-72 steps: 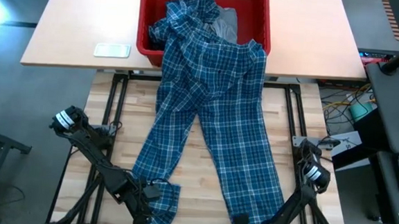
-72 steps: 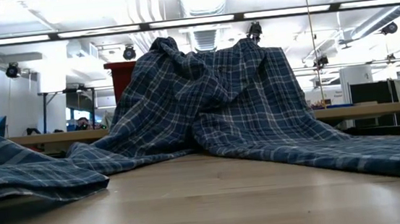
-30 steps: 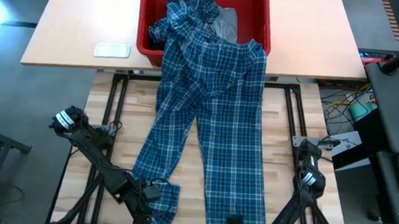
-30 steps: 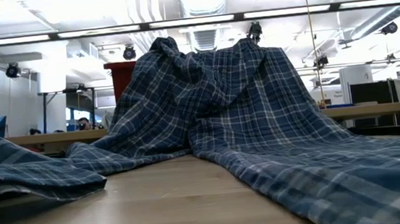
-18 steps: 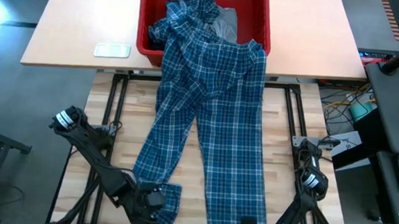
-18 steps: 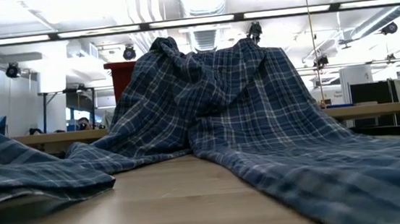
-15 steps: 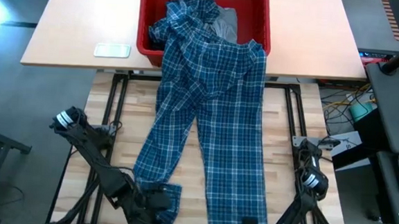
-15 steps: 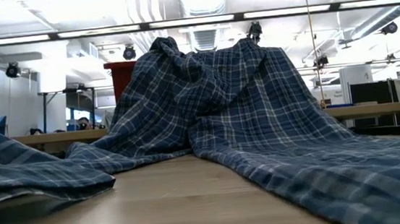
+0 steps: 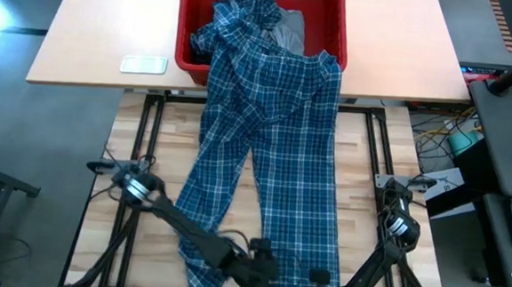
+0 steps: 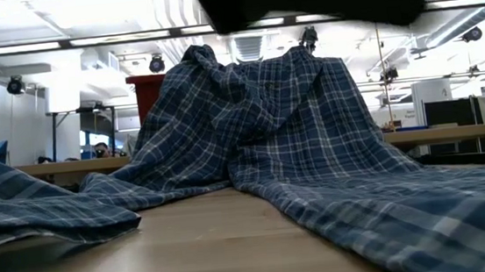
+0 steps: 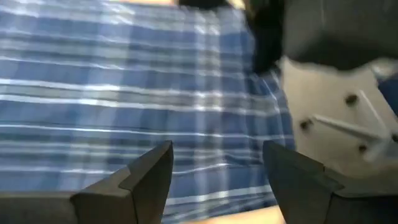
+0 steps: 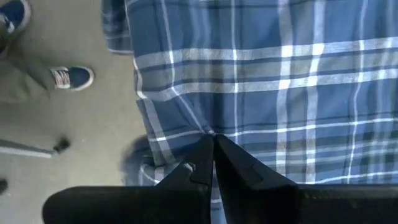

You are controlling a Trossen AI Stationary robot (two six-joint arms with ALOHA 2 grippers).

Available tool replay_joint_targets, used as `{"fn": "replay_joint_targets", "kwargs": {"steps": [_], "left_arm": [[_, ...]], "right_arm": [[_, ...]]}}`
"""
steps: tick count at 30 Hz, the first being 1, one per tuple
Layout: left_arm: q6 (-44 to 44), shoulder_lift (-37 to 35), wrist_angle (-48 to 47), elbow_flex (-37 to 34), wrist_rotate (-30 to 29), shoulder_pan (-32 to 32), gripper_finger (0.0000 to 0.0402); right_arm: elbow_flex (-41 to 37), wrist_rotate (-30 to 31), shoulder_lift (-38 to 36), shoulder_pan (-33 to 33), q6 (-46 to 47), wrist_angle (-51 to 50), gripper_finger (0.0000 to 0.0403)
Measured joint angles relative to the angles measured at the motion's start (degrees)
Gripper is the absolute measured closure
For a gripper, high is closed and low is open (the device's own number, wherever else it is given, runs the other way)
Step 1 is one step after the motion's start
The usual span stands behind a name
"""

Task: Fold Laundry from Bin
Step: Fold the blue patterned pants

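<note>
A blue-and-white plaid garment (image 9: 274, 145) spills out of the red bin (image 9: 188, 61) at the far side. It drapes over the bin's near rim and runs in two long parts down the wooden table (image 9: 157, 164). A grey garment (image 9: 290, 28) lies in the bin. At the near edge, my right gripper (image 12: 212, 142) is shut on the right-hand part's end (image 9: 319, 279). Just to its left, my left gripper (image 11: 217, 155) hovers open over the plaid cloth (image 9: 255, 273) with nothing between its fingers. My right gripper pinches the plaid garment close to its edge (image 12: 208, 127) between its two fingers. The fingers come from above and point down. Creases in the cloth run together at the fingertips. One layer or several, I cannot tell.
A flat white object (image 9: 143, 64) lies on the pale far table, left of the bin. In the right wrist view, a person's shoe (image 12: 73, 78) shows on the floor beyond the cloth's edge. Bare wood lies on both sides of the garment.
My left gripper has swung from the near left corner along the near edge toward the table's right. It now stands beside my right gripper, and its arm shows dark at the top of the low view. The left part's end stays on the table.
</note>
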Motion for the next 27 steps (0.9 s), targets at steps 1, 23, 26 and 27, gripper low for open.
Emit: {"fn": "replay_joint_targets", "kwargs": {"steps": [1, 23, 26, 27], "left_arm": [[0.1, 1.9, -0.1, 1.6, 1.6, 0.0, 0.0170], [4.2, 22.7, -28.0, 31.5, 4.1, 0.1, 0.0171], [4.6, 22.5, -27.2, 31.8, 4.0, 0.6, 0.0171], [4.7, 22.3, -26.7, 31.7, 4.1, 0.9, 0.0171]], "right_arm": [[0.1, 0.0, -0.1, 0.0, 0.8, -0.1, 0.0394], [2.8, -5.8, -0.8, 6.8, 10.2, -5.0, 0.0299], [5.9, 2.7, -1.7, 7.0, 9.1, -4.3, 0.0272], [6.7, 6.7, -1.9, 6.7, 8.7, -4.1, 0.0266]]}}
